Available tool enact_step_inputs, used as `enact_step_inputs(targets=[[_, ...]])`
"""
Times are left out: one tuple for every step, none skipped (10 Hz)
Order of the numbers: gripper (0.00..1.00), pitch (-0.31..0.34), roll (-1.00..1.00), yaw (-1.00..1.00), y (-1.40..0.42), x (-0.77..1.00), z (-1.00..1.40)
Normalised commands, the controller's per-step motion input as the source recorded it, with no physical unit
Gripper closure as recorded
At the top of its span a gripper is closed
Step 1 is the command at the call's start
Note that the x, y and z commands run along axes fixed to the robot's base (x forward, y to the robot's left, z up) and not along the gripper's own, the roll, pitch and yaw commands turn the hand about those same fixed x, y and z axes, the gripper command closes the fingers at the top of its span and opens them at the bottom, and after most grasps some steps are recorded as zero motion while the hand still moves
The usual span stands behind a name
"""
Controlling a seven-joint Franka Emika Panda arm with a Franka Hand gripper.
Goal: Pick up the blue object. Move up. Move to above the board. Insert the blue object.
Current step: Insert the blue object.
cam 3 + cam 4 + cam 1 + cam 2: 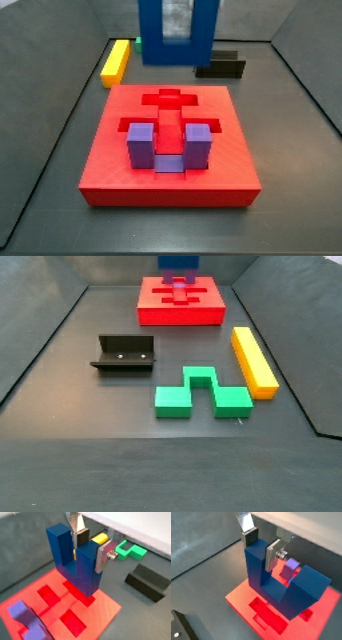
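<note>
The blue object (77, 567) (278, 584) is a dark blue U-shaped block that hangs base down with its prongs up. My gripper (92, 547) (262, 546) is shut on one of its prongs, a silver finger on each side. Below it lies the board (100, 612) (241, 597), red and flat with shaped recesses. In both side views the blue object (178, 35) (178, 262) shows at the top edge, over the far part of the board (167, 185) (181, 314). The gripper itself is cut off there.
A purple U-shaped block (167, 148) (23, 619) (291, 568) sits in a recess of the board. Beside the board lie a yellow bar (253, 359) (118, 60) and a green notched block (201, 393) (130, 549). The fixture (124, 354) (148, 582) stands on the floor.
</note>
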Motion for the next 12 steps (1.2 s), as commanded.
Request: enact_step_inputs(targets=[[1.00,0.000,0.19,0.03,0.01,0.23,-0.68],[1.00,0.000,0.20,0.01,0.03,0.25,-0.70],[1.00,0.000,0.20,0.00,0.00,0.12,-0.65],[1.00,0.021,0.12,-0.01,0.00,0.00,-0.44],[1.00,0.014,0.10,-0.07,0.02,-0.11,-0.39],[1.00,0.000,0.01,-0.08,0.04,-0.15,-0.27],[1.00,0.000,0.00,-0.09,0.07,-0.18,-0.16],[1.00,0.000,-0.03,-0.06,0.05,-0.16,-0.11],[1.00,-0.020,-0.05,-0.01,0.01,-0.09,-0.09],[1.00,-0.024,-0.04,0.00,0.00,-0.07,-0.11],[1.00,-0.026,-0.04,0.00,0.00,-0.07,-0.09],[1.00,-0.050,-0.06,0.00,0.01,-0.14,-0.08]])
